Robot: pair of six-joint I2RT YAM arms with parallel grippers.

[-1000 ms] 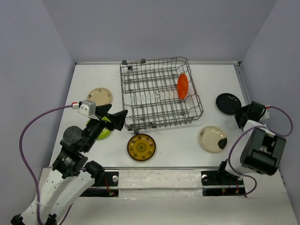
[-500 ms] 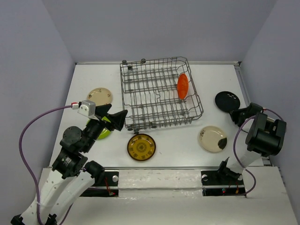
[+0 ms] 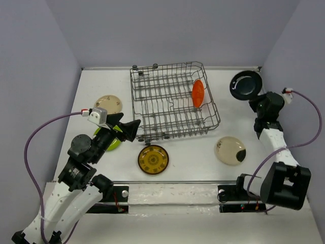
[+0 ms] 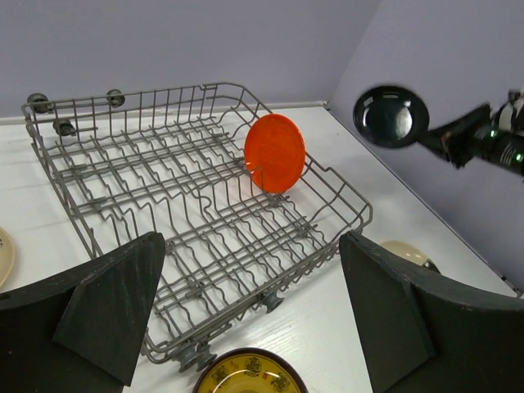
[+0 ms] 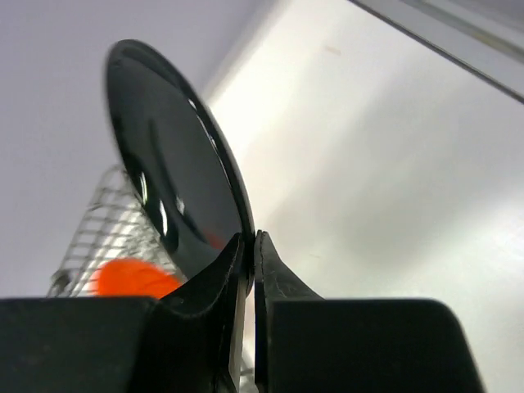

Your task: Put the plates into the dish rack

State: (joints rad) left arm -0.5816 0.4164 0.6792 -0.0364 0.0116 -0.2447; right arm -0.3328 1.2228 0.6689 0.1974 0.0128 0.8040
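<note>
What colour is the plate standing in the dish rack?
Orange plate, clearest in left wrist view.

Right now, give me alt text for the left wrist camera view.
A grey wire dish rack holds one orange plate standing on edge; beyond it the right gripper holds a black plate in the air. The left gripper frames the foreground, open.
</note>
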